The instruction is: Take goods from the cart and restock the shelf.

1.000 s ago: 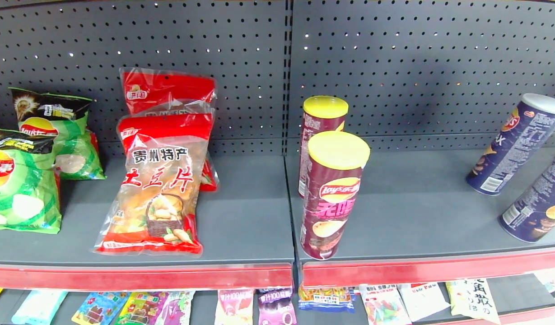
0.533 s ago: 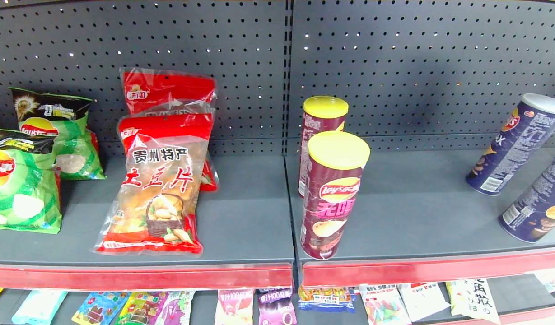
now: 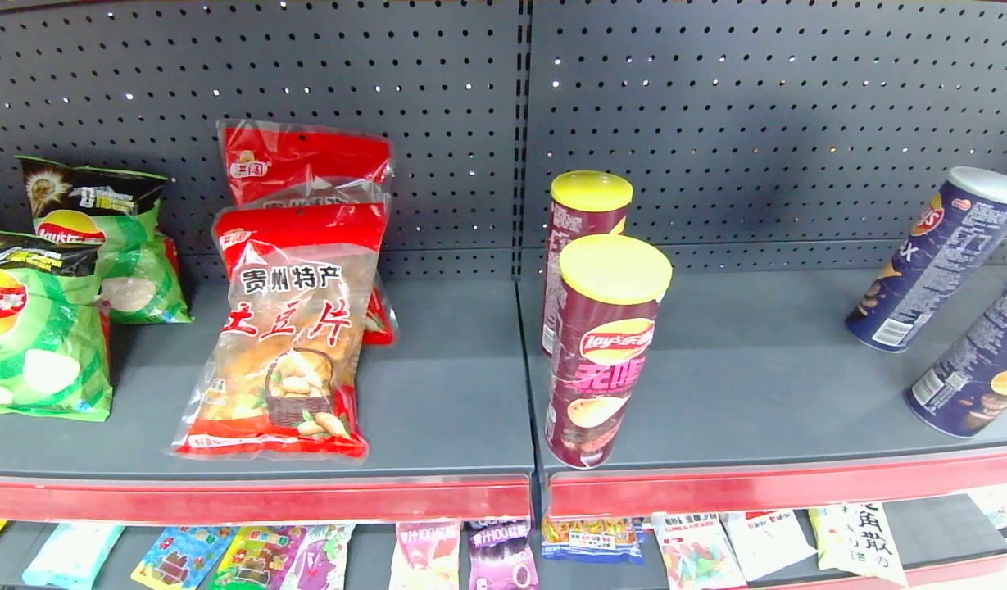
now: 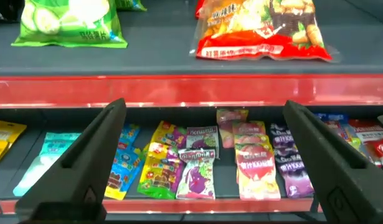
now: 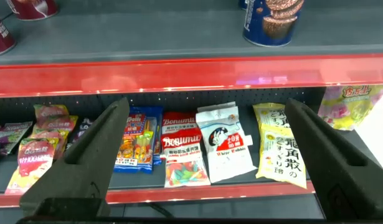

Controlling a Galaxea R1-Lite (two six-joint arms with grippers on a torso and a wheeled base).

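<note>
While nothing is in hand, left claw (image 4: 203, 109): fingers spread wide and empty, low in front of the red shelf edge (image 4: 179, 87).
green chip bags (image 3: 40, 328): two, one behind the other, at the far left of the shelf. They are likely light, soft and puffed with air. I would take one by the flat top seam, since a squeeze on the belly may crush the chips.
red potato-slice bags (image 3: 286, 328): two, leaning back, the front one near the edge. The film looks slippery and floppy, so the upper red band is the better hold.
maroon cans (image 3: 605, 352): two upright, one close behind the other, just right of the joint between the boards. They look stiff, smooth and probably light. Grip around the middle of the body, not on the lid; they are tall, so I think easy to tip.
blue cans (image 3: 933, 262): two at the far right, well apart from the maroon ones. I expect the same handling.
right claw (image 5: 207, 106): fingers wide, nothing between them, also low before the red edge.
shelf board (image 3: 757, 377): flat, grey and smooth, with free room between the maroon and the blue cans.
room: a perforated back wall (image 3: 716, 123) stands behind the goods. Below is a lower shelf (image 5: 66, 190) with small packets (image 5: 185, 155) in a row.
</note>
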